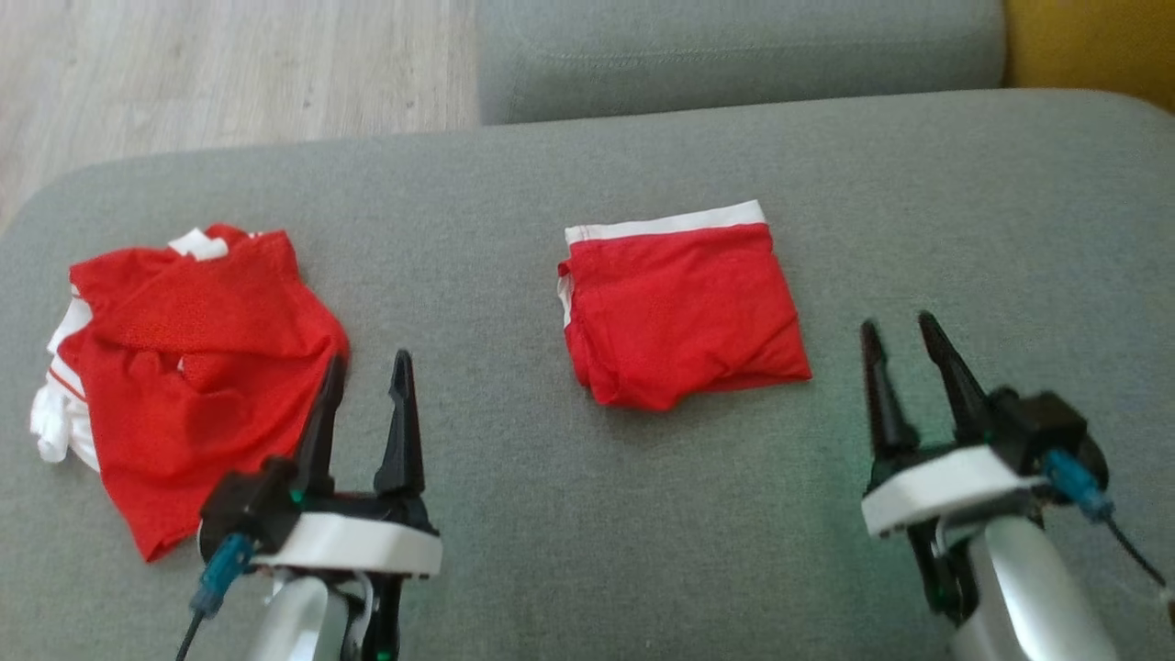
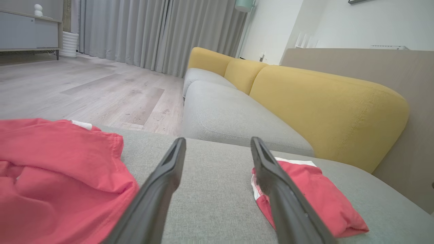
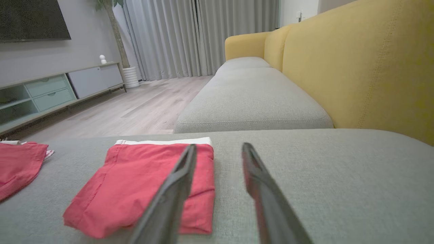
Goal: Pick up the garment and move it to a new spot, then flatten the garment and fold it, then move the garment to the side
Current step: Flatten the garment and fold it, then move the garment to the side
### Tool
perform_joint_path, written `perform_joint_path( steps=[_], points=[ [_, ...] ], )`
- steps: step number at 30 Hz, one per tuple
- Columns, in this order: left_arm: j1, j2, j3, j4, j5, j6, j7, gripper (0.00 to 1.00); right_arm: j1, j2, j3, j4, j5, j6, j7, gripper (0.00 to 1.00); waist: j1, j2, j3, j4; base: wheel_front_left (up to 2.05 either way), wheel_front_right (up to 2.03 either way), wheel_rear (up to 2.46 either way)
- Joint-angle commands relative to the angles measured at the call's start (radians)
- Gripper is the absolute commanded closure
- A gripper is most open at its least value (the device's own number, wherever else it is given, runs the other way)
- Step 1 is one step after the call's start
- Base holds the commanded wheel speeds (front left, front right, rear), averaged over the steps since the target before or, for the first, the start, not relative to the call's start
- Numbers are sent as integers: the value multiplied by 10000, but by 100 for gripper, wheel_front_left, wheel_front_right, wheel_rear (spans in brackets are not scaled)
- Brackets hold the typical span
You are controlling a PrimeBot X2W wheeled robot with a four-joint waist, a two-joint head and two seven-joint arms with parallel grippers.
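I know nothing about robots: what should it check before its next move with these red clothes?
1. Folded red garment lies folded on the grey cushion: ok.
2. Right tool open, holding nothing: ok.
3. Left tool open, holding nothing: ok.
4. Crumpled red garment lies apart from the folded one: ok.
5. Left tool clear of the crumpled red garment: cannot tell.
6. Bare cushion beside the folded garment: ok.

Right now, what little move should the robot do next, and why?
Probably ease the left end effector forward onto the crumpled garment and close. The folded garment looks done; this one is bunched, and the open end effector sits at its edge.
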Motion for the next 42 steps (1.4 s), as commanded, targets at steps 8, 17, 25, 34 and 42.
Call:
perform_joint_path(
  steps=[8,17,25,34,42],
  points=[
    [201,70,464,-223,70,-18,-95,0,388,97,177,-707,150,-7,-106,0,1,0,-330,-118,0,0,0],
    [193,70,375,-281,72,22,-95,0,435,98,201,-747,180,-7,-106,0,1,0,-258,-29,0,0,0],
    [-192,70,183,-275,-62,-9,-95,0,-193,98,-27,-286,20,-7,338,0,1,0,362,291,0,0,0],
    [-939,70,-198,-354,-137,-55,-95,0,-1892,98,-303,1198,-322,-7,1408,0,1,0,1370,962,0,0,0],
    [-1315,70,-428,-277,-150,-68,-95,0,-3153,98,-493,3529,322,-7,1986,0,1,0,1815,1438,0,0,0]
  ],
)
